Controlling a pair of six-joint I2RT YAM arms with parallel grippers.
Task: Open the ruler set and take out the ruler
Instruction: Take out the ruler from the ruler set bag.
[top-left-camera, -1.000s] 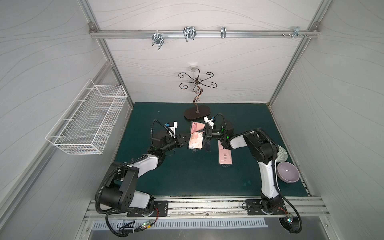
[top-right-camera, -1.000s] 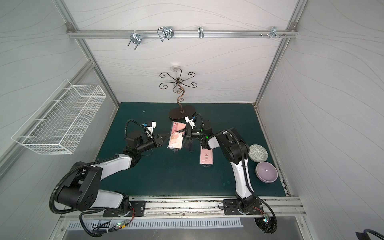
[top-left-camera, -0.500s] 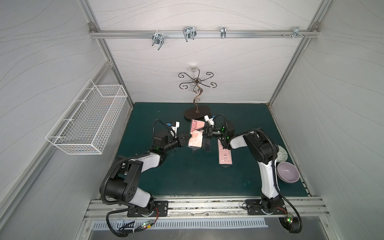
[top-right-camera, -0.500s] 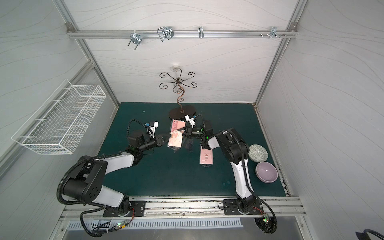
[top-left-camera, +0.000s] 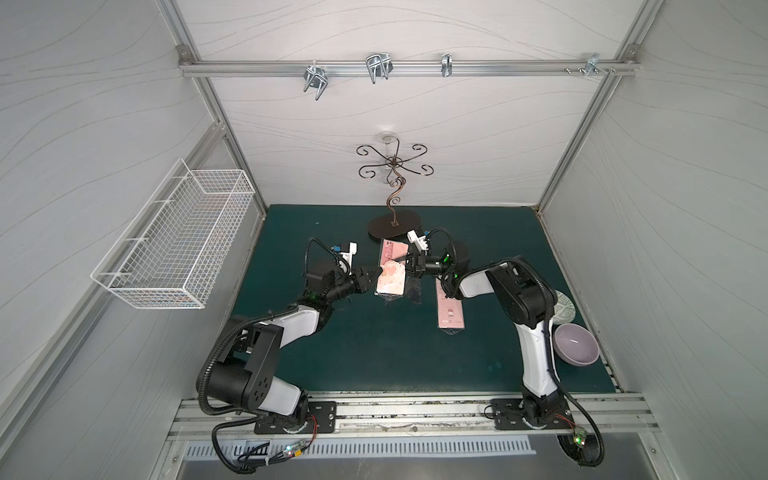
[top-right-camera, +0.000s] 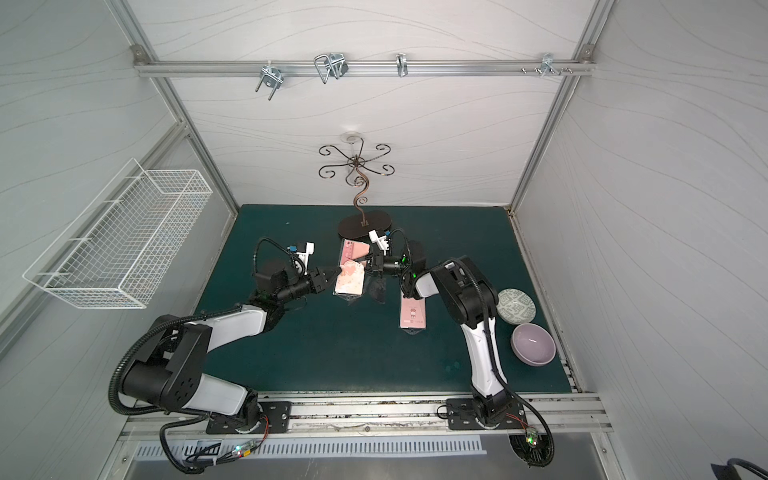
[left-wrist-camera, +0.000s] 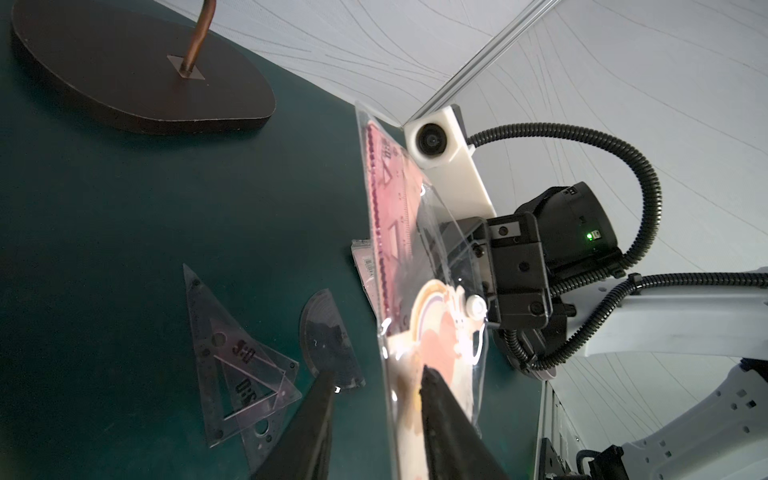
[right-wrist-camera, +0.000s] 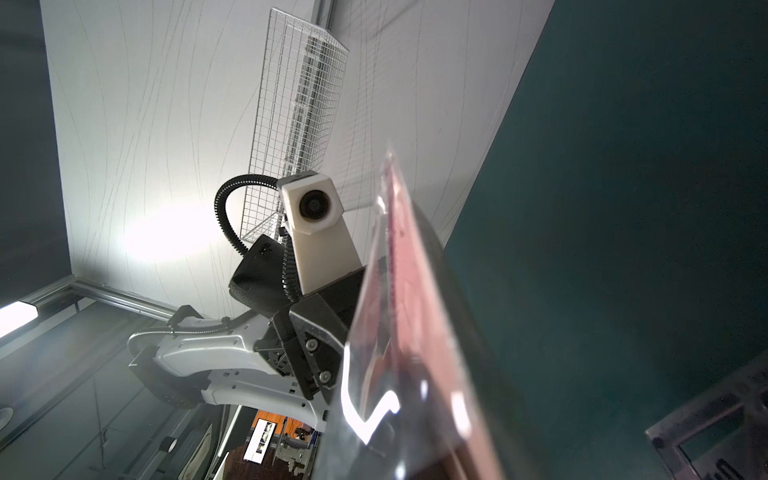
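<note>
Ruler set pouch (top-left-camera: 390, 277) is held above the bench (top-left-camera: 374, 353), centre-far, just near of the dark stand base (top-left-camera: 395, 224). Right end effector (top-left-camera: 407, 263) is clamped on its right edge. Left end effector (top-left-camera: 375, 273) is seen at the left edge with jaws apart; one finger (left-wrist-camera: 453, 428) is laid against the cartoon flap. Pink ruler (left-wrist-camera: 390, 199) is seen inside the pouch. Two clear set squares (left-wrist-camera: 237, 365) and a protractor (left-wrist-camera: 328, 340) are laid flat by its near-right corner. A pink card strip (top-left-camera: 450, 311) is laid further right.
</note>
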